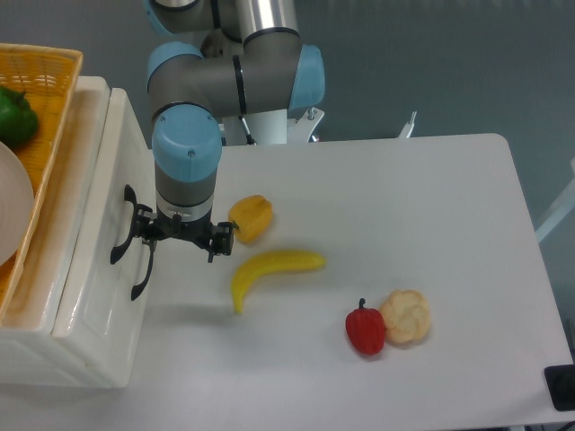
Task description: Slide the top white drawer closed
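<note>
A smooth white bench [404, 206] with rounded corners filled most of the view, backed by a dull grey-blue floor. At its left stood a glossy cream-white cabinet carrying an orange wicker basket [40, 81] with a green pepper [16, 117] inside. The top white drawer [99, 215], deep and boxy with a curved black handle [121, 235], sat along the cabinet's right face. The end effector [180, 235] hung beside that handle, its fingers spread apart and holding nothing. On the bench lay a yellow banana [269, 271], an orange fruit [251, 216], a red pepper [365, 329] and a pale bumpy biscuit [405, 315].
</note>
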Robot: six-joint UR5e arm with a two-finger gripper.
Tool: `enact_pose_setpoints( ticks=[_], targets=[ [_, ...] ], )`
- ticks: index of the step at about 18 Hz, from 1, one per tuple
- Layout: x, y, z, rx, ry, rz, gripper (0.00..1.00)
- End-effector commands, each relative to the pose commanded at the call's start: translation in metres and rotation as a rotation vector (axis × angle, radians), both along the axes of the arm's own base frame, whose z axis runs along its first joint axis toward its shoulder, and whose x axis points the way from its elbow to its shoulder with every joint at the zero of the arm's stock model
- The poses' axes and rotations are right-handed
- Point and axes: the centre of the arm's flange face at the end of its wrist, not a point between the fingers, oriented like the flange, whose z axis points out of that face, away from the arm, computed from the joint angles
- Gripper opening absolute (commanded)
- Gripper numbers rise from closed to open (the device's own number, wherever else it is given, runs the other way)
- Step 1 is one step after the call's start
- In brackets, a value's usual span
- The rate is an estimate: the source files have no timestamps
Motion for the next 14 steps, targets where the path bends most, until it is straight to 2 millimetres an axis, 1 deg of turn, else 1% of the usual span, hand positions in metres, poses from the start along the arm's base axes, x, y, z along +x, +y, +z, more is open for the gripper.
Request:
enact_pose_setpoints(
  ticks=[3, 6, 9, 12, 14],
  targets=[
    [-0.002, 0.000, -0.004, -0.008, -0.004, 0.002, 1.00],
    [-0.006, -0.002, -0.001, 0.000, 0.000, 0.005, 1.00],
    [-0.019, -0.007, 0.001, 0.003, 0.002, 0.023, 1.00],
    [-0.038, -0.014, 0.003, 0.011, 0.009, 0.049, 1.00],
    [-0.057, -0.024, 0.004, 0.017, 0.014, 0.044, 1.00]
  ],
)
